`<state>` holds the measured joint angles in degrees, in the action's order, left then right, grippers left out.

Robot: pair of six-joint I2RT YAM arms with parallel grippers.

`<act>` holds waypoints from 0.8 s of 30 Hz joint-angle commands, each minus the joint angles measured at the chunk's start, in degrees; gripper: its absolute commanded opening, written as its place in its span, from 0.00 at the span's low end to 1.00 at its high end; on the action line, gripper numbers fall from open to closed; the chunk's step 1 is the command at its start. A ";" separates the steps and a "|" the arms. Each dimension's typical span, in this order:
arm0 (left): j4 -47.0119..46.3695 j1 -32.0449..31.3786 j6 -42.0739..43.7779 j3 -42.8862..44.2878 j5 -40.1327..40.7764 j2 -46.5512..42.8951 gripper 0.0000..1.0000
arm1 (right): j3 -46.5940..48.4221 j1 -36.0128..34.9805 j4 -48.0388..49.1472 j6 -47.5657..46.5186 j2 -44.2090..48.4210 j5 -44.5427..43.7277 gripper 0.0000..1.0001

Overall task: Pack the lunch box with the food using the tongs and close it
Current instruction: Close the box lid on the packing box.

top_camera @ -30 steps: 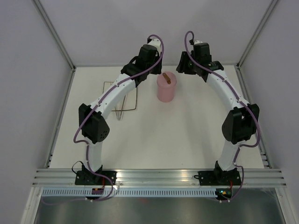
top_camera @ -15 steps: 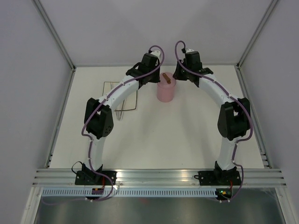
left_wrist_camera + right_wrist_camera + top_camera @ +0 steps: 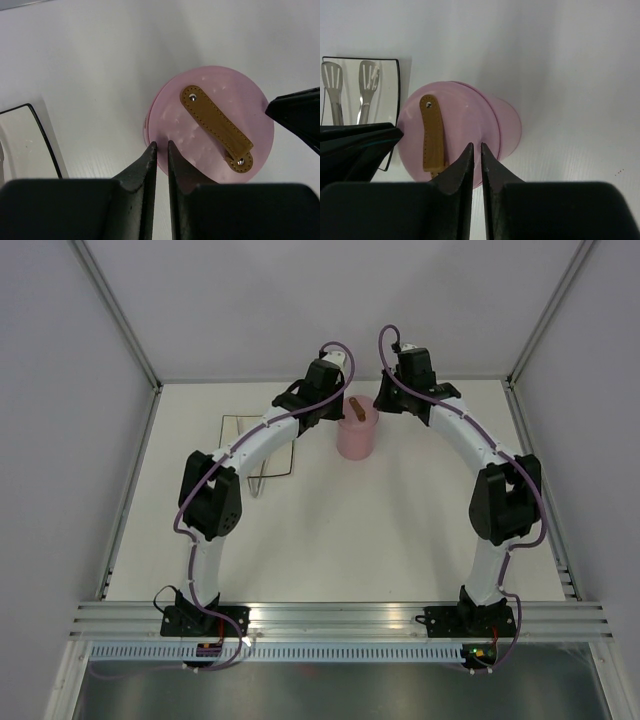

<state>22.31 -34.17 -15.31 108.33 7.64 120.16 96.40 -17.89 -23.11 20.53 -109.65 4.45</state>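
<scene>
The lunch box (image 3: 356,437) stood toward the far middle of the table (image 3: 350,540), its round pink lid (image 3: 175,135) seated on top with the brown handle (image 3: 216,127) lying across it. Nearest, both arms rose from their bases at the near edge and curved inward. Farther back on the left lay the black-rimmed white plate (image 3: 240,435), partly under the left arm; the tongs (image 3: 367,80) rested on it, their slotted ends on the white surface and their other end poking past the plate's near edge. Beyond that, at the box, the left gripper (image 3: 161,145) hung over the left rim of the lid, its fingers pressed together on nothing; the right gripper (image 3: 475,146) hung over the right rim, its fingers likewise drawn together and empty. Whether either tip touched the lid could not be told.
</scene>
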 commanded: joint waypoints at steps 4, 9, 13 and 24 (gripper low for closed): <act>8.11 -1.07 1.60 -2.07 -0.08 -0.01 0.18 | 8.62 -0.74 -4.22 1.97 6.98 2.76 0.17; 8.19 -1.16 1.51 -1.11 -0.34 -0.01 0.18 | 9.51 -0.83 -7.29 0.56 5.68 2.41 0.17; 8.19 -1.16 1.42 -1.02 -0.70 -0.71 0.18 | 4.69 -1.01 -6.60 0.38 4.09 1.71 0.14; 8.46 -1.16 2.39 1.00 -1.14 -0.63 0.19 | -2.80 -3.82 -8.00 -1.11 -4.44 -2.51 0.13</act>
<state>25.21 -34.61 -14.74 108.84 8.38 119.35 95.13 -20.18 -27.27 20.73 -110.89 3.09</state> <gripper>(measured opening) 0.189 0.129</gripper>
